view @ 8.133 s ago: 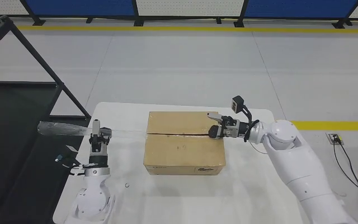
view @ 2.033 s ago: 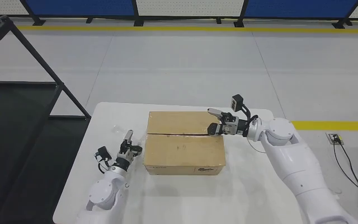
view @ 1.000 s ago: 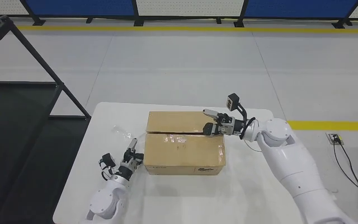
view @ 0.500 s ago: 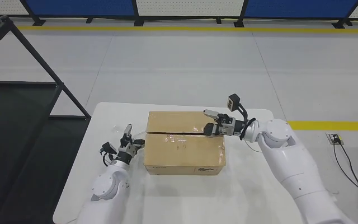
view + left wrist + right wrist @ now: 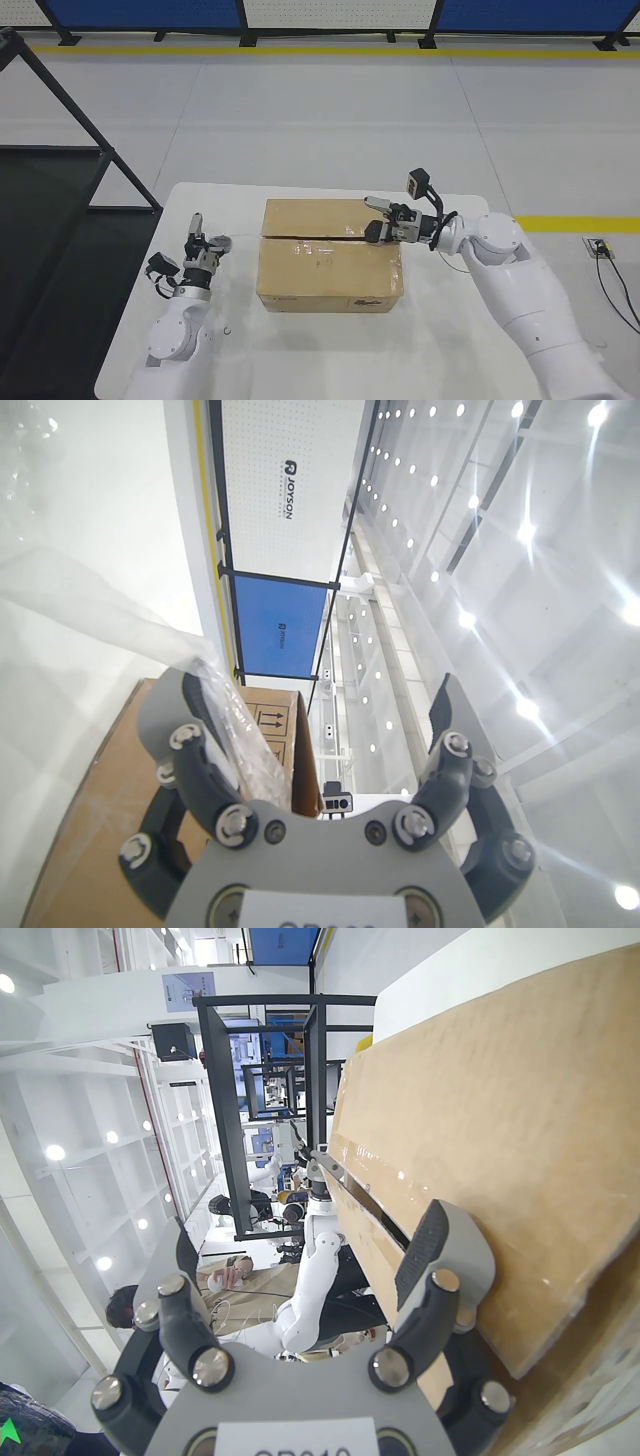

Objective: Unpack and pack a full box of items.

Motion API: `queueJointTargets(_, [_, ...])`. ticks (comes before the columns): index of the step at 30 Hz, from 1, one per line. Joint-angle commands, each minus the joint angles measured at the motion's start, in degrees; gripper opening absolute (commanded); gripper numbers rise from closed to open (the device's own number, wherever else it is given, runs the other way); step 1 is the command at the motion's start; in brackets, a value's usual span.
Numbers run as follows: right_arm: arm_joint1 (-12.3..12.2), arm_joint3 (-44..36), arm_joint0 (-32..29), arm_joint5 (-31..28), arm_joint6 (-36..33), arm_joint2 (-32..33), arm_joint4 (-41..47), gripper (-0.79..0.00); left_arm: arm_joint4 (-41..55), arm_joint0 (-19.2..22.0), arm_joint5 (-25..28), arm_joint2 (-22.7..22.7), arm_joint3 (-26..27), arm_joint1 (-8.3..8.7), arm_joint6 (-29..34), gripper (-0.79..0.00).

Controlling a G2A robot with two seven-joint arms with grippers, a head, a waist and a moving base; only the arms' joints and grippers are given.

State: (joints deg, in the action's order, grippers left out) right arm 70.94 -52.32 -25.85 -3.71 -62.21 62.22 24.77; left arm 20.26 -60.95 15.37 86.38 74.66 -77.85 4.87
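Top view: R pincer [image 5: 371, 219] at box [image 5: 325, 270]

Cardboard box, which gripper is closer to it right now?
Right. The right gripper sits at the top seam of the cardboard box; the left gripper is beside the opposite end, apart from it.

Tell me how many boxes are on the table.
1. The box sits in the middle of the table, flaps down, with the left gripper off one end and the right gripper at its top seam. None seems hidden.
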Motion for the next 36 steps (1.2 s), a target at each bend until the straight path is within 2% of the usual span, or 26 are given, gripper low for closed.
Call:
queueJointTargets(1, [-0.03,0.29,-0.01,-0.2,-0.1,0.13,0.12,0.0,-1.64,-0.97,0.4,0.31,2.0,0.04,-1.7,0.0])
queueJointTargets(9, [-0.13,1.1,0.04,-0.54,-0.57,0.51,0.42,0.0,-6.28,-4.61,1.82,2.32,9.07,0.19,-7.27,0.0])
queueJointTargets(15, [-0.15,1.44,0.18,-0.78,-0.76,0.61,0.51,0.0,-11.96,-8.8,-1.35,3.97,14.68,0.5,-9.74,0.0])
queueJointTargets(21, [-0.1,2.22,0.66,-1.02,-1.27,0.63,0.85,0.0,-14.53,-12.71,-7.02,4.97,18.11,0.9,-6.73,0.0])
queueJointTargets(29, [0.28,3.17,1.52,-1.09,-1.87,-0.61,0.24,0.0,-17.54,-14.72,-10.0,4.7,19.99,1.06,-5.51,0.0])
queueJointTargets(36, [0.52,4.29,2.17,-1.29,-1.93,-1.07,0.2,0.0,-22.29,-16.65,-16.3,5.38,21.28,1.69,-0.37,0.0])
